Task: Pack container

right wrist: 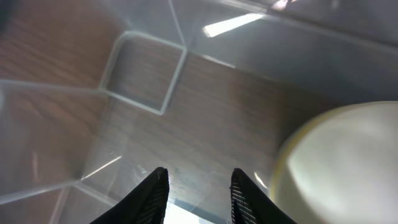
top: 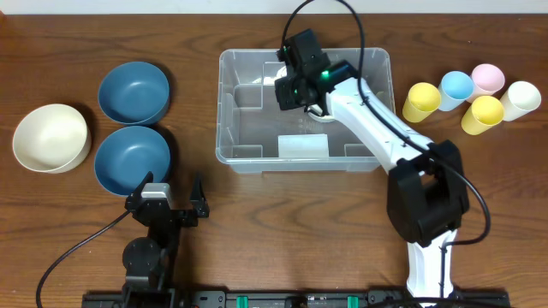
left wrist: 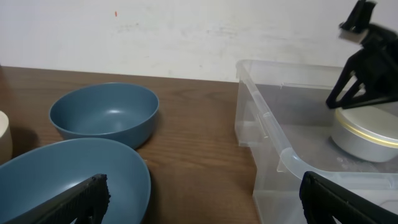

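Editor: Container position?

Photographer: Clear container (top: 257,128) sits mid-table (top: 68,239), with two blue bowls (top: 133,91) and a cream bowl (top: 51,137) to its left and pastel cups (top: 471,94) to its right.

Editor: And the arms?

Photographer: Inside the bin, the right gripper (right wrist: 199,186) has its fingers apart over bare floor, a pale round object (left wrist: 367,134) just beside them. Near the table's front edge, the left gripper (top: 171,184) hangs by the nearer blue bowl, fingers spread wide.
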{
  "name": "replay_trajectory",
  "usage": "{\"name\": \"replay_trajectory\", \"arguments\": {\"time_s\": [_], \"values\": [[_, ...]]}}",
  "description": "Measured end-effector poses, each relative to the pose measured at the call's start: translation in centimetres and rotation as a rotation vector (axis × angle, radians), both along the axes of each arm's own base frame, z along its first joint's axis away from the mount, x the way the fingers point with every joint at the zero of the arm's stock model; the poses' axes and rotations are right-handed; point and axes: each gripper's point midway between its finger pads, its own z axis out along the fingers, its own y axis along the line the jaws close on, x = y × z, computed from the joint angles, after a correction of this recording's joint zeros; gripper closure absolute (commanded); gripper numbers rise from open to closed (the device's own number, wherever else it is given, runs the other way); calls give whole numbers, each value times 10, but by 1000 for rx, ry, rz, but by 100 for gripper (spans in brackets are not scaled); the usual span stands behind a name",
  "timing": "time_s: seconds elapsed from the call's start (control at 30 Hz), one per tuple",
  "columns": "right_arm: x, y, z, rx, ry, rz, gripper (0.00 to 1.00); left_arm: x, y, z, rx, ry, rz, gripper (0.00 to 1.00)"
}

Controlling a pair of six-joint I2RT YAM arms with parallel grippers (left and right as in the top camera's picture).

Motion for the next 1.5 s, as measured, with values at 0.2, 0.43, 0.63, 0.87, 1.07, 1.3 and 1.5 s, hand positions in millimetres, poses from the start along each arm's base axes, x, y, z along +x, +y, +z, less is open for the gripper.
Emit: {"name": "replay_trajectory", "arguments": {"time_s": [0.2, 0.43, 0.63, 0.87, 1.07, 1.3, 1.5], "values": [[-1, 2, -16, -13, 24, 4, 65, 0, 0, 0, 0, 0, 0, 2], [-1, -5, -18, -45, 22, -13, 65, 0, 0, 0, 0, 0, 0, 2], [0, -11, -19, -69, 24, -25, 65, 0, 0, 0, 0, 0, 0, 2], [-1, -18, -21, -88, 32, -33, 65, 0, 0, 0, 0, 0, 0, 2], [-3, -22, -23, -107, 42, -40, 65, 0, 0, 0, 0, 0, 0, 2], [-4, -31, -26, -137, 55, -55, 66, 0, 0, 0, 0, 0, 0, 2], [-2, -46, -28, -154, 72, -83, 66, 0, 0, 0, 0, 0, 0, 2]]}}
